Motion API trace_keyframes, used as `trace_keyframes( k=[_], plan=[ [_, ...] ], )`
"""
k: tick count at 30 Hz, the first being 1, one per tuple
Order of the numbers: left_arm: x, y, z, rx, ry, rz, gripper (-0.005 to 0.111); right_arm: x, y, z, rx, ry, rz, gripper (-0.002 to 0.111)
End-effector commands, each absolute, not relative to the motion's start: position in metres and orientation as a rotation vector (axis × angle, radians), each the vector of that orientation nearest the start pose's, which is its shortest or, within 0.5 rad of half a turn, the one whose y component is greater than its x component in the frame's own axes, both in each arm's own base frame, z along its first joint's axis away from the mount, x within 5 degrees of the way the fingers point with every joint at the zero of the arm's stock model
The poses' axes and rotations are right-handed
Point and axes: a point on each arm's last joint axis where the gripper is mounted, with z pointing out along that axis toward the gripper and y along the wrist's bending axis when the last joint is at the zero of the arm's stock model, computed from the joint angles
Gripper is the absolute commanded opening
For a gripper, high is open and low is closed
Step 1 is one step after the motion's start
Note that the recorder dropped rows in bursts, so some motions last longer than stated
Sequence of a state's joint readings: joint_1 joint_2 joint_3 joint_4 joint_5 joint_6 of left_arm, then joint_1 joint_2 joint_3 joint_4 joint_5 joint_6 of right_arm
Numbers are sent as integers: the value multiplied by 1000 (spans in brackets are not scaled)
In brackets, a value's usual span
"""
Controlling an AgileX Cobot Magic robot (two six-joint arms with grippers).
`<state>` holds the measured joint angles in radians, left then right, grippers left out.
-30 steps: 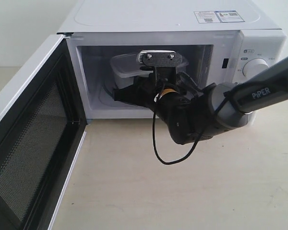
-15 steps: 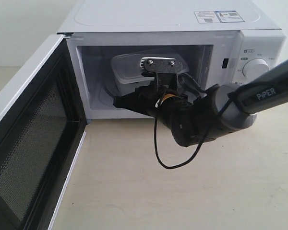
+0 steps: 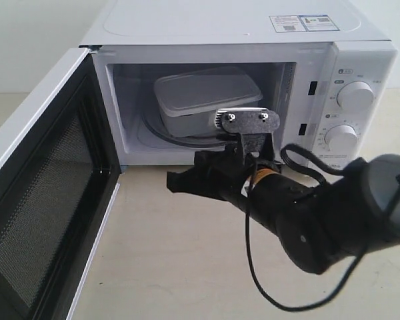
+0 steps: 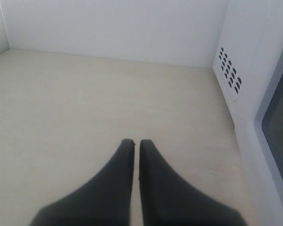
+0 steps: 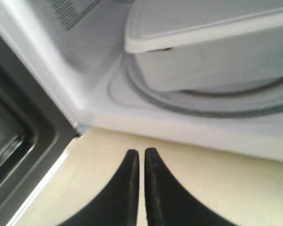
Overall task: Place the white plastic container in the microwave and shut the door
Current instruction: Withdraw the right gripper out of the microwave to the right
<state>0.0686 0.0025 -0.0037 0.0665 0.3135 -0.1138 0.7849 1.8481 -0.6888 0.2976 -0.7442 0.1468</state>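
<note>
White-framed door [image 3: 47, 200] is hanging open lower left; right gripper [image 3: 174, 181], fingers pressed together, is sitting just right of it.

I see the white plastic container [image 3: 203, 100] sitting lidded and level on the glass turntable [image 3: 155, 132] inside the microwave [image 3: 233, 23], towards the far side of the cavity. The door [image 3: 37, 193] stands wide open on the left, its black inner face and mesh window showing.

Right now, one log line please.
white plastic container: in microwave | door: open | right end effector: shut, empty | left end effector: shut, empty
</note>
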Motion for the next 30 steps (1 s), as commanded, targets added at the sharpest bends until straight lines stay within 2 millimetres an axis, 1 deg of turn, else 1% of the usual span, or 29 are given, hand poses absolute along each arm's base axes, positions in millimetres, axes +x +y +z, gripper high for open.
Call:
trace_keyframes(
  k=[1,7,11,14,21,23,26,30],
  plan=[
    [54,6,185,-119,1790,33,4,223,216,159,-295,1941,619,0],
    [54,6,185,-119,1790,33,4,195,192,179,-379,2020,590,0],
    [54,6,185,-119,1790,33,4,175,180,192,-510,2137,575,0],
    [54,6,185,-119,1790,33,4,162,173,202,-598,2193,576,0],
    [54,6,185,-119,1790,33,4,141,160,221,-675,2275,613,0],
    [54,6,185,-119,1790,33,4,140,158,230,-737,2314,588,0],
    [54,6,185,-119,1790,33,4,145,152,243,-818,2431,492,0],
    [54,6,185,-119,1790,33,4,158,139,268,-828,2507,358,0]
  ],
)
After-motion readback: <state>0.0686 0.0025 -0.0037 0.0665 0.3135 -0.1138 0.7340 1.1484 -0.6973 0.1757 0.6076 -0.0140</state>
